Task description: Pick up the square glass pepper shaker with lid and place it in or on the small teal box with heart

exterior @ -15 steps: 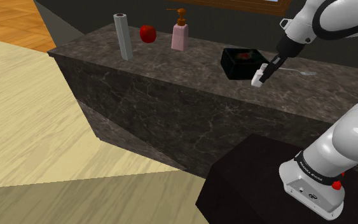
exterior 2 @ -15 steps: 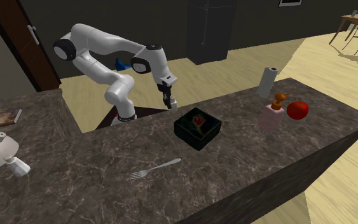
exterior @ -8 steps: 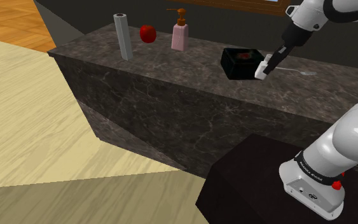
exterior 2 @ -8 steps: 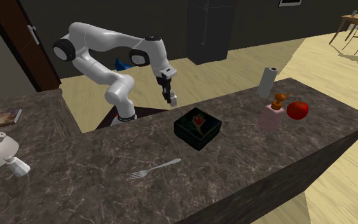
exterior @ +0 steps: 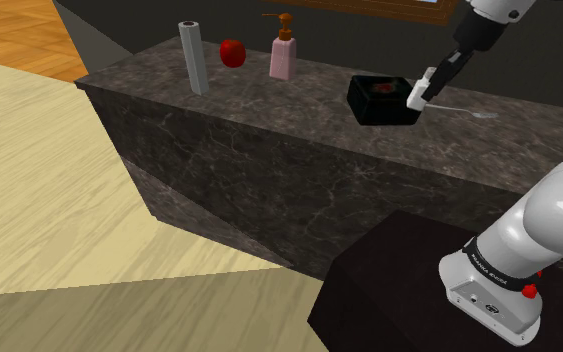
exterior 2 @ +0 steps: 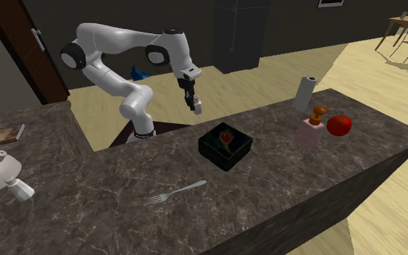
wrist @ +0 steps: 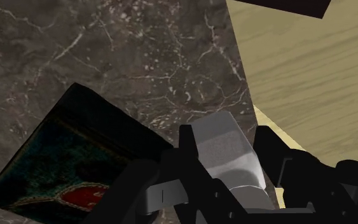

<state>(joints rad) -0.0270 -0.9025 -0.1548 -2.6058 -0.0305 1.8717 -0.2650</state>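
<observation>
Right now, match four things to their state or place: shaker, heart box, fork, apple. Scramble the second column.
1. shaker
2. heart box
3. fork
4. apple

A. lying flat on the counter
B. red, next to the pink soap bottle
C. clasped in the fingers, off the counter
D. dark, red heart on its lid

Pairs: 1-C, 2-D, 3-A, 4-B

- Shoulder view: beside the stand (exterior: 399, 300), looking down along the counter's (exterior: 269, 160) front edge.
- Second exterior view: across the counter, facing the arm (exterior 2: 115, 40).
- Wrist view: close over that edge.
- All share the dark box (exterior: 379, 100).
</observation>
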